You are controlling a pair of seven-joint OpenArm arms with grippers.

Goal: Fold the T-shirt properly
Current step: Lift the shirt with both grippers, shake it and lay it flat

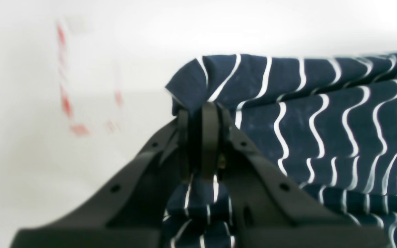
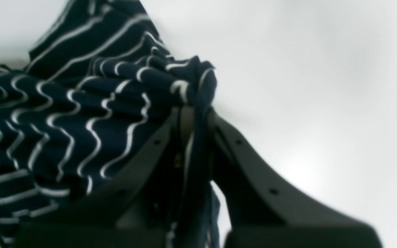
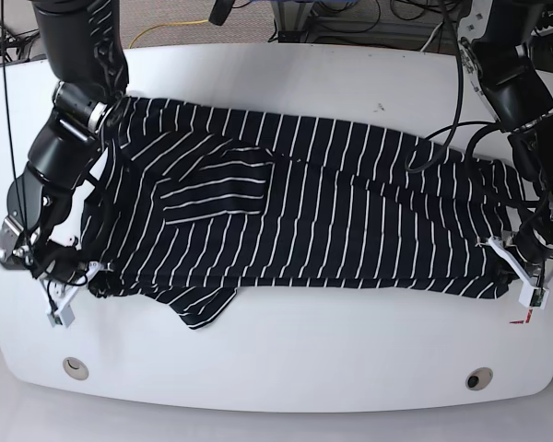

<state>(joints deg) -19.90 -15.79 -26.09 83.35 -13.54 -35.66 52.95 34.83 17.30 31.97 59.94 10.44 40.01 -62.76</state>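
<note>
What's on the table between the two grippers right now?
In the base view, only the T-shirt spans from right gripper to left gripper, both clamped on its near edge.

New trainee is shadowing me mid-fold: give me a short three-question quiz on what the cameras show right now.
1. True or false: both end effectors are shut on the T-shirt.
2. The left end effector pinches: A) a corner, B) the middle of the chest, C) nothing.
3. What colour are the marks on the table in the left wrist view?

Key: 1 true, the right end effector grips fabric too; 2 A; 3 red.
</note>
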